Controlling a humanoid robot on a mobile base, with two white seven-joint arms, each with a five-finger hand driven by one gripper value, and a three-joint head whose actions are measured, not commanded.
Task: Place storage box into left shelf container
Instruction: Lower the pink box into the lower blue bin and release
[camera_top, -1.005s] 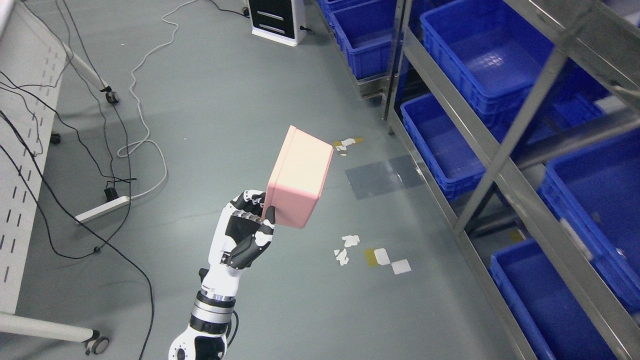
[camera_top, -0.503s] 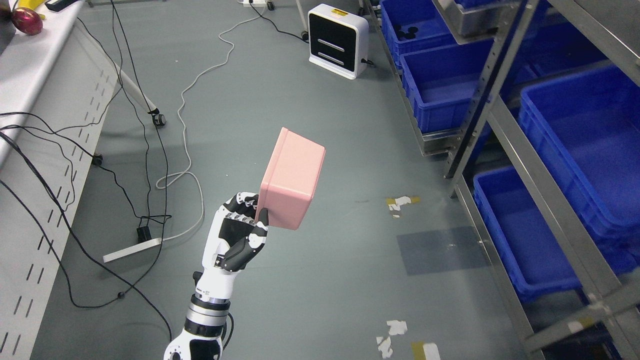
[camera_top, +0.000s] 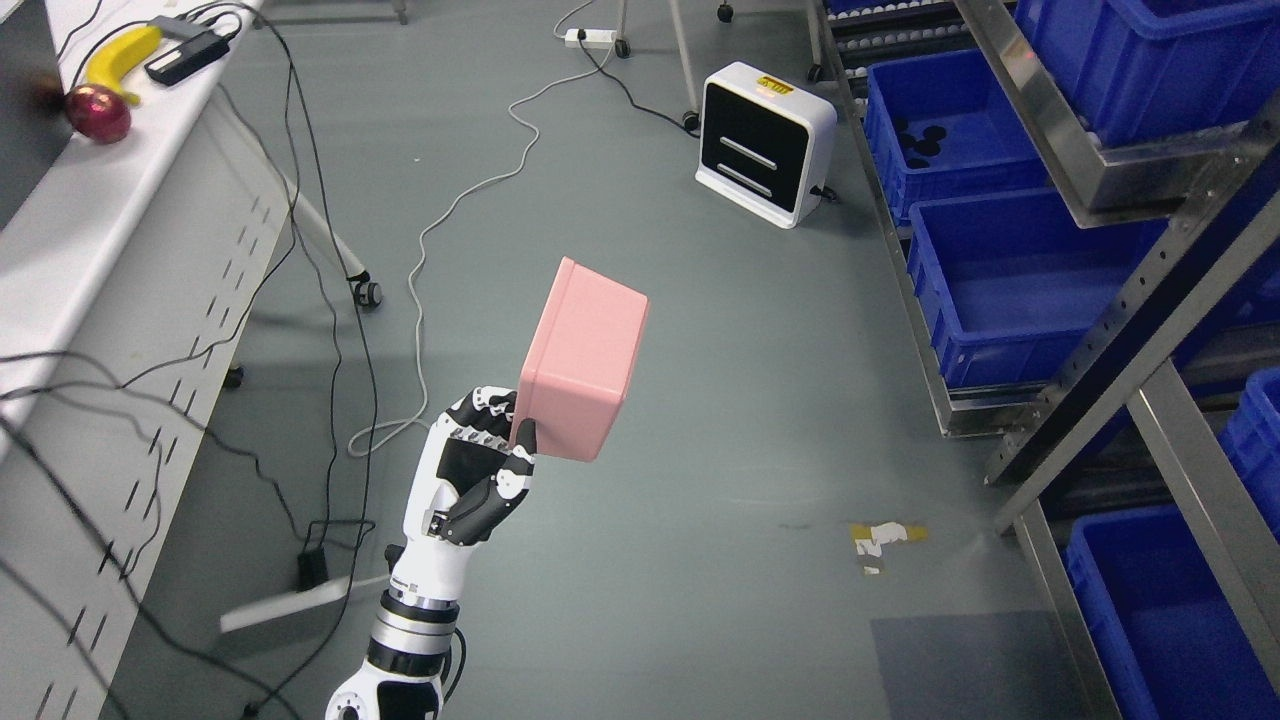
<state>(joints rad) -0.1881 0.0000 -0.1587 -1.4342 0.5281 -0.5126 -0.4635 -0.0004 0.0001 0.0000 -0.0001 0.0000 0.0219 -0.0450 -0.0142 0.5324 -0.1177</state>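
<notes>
The left hand (camera_top: 478, 470) is clamped on the lower corner of the pink box (camera_top: 582, 372), holding it tilted in the air above the grey floor (camera_top: 740, 400) (well apart from the blue bins (camera_top: 1000, 290) on the shelf (camera_top: 1130, 330) at right).

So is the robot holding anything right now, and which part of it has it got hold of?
Yes: the left hand holds the pink storage box in the air by its lower left corner, fingers pinching the edge.
</notes>
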